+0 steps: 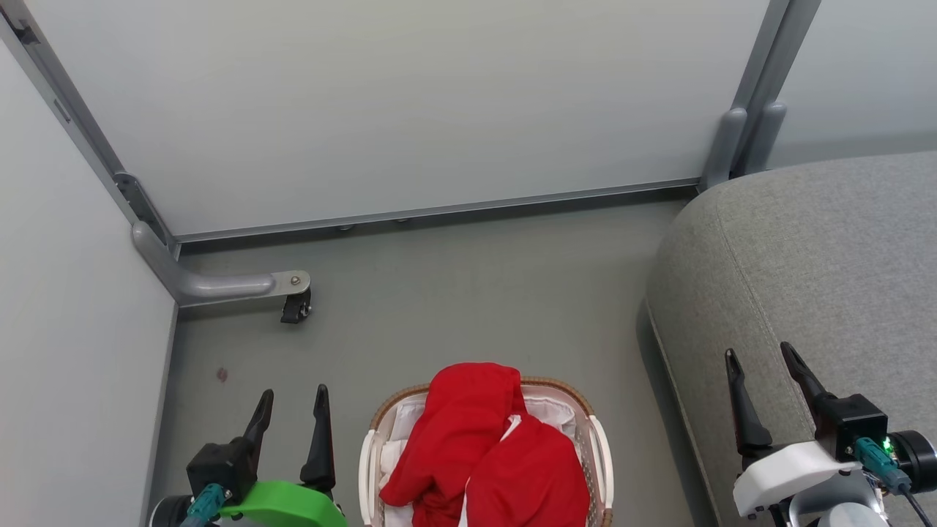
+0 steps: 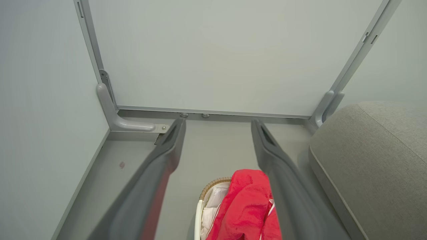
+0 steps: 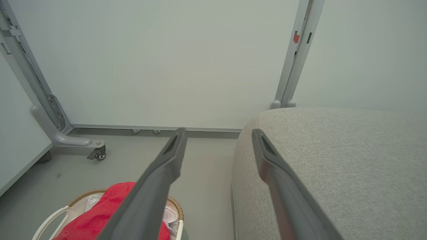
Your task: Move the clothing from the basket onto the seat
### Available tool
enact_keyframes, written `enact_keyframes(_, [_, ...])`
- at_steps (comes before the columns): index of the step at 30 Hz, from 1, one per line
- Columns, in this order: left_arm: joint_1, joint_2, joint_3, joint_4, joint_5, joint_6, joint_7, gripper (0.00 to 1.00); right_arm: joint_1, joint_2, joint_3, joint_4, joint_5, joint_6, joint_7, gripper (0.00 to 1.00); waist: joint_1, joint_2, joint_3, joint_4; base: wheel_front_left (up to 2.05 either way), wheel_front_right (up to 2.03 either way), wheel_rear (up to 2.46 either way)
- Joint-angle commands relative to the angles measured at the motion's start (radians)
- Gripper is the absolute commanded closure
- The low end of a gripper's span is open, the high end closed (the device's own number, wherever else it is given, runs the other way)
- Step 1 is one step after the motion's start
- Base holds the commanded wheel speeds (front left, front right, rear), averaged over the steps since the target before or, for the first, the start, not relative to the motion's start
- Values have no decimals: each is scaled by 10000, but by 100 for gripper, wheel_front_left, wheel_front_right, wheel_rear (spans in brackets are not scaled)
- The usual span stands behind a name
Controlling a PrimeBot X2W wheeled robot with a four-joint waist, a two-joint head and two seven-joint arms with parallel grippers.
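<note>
Task not begun: red clothing (image 1: 483, 446) heaped in the woven-rimmed white basket (image 1: 567, 388) on the floor near the grey sofa (image 1: 805, 256), none yet on its visible cushion; left gripper (image 1: 293, 393) and right gripper (image 1: 758, 351) spread apart, empty, flanking the basket.

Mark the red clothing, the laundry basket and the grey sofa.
red clothing (image 1: 479, 446), head view, middle of the heaped fabric.
laundry basket (image 1: 554, 411), head view, bare white liner at its far end.
grey sofa (image 1: 820, 256), head view, bare top surface.
</note>
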Motion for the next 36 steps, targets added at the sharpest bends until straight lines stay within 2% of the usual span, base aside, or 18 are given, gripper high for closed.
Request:
enact_keyframes(1, [88,63,31,30,88,47,-4,0,137,-60,2,6,15,4,-49,0,0,-1,5,-3,0,0,0])
enact_keyframes(19, [-99,63,-55,39,-120,22,-4,0,-14,-58,22,-106,59,4,-49,0,0,-1,368,-42,0,0,0])
enact_keyframes(28, [-1244,61,-236,259,23,-53,1,0,-790,-57,99,-312,85,2,-49,0,0,-1,1939,-216,0,0,0])
enact_keyframes(36, [-2809,63,-601,1741,131,-122,1,0,-1840,-52,288,-543,234,2,-49,0,0,-1,3968,-682,0,0,0])
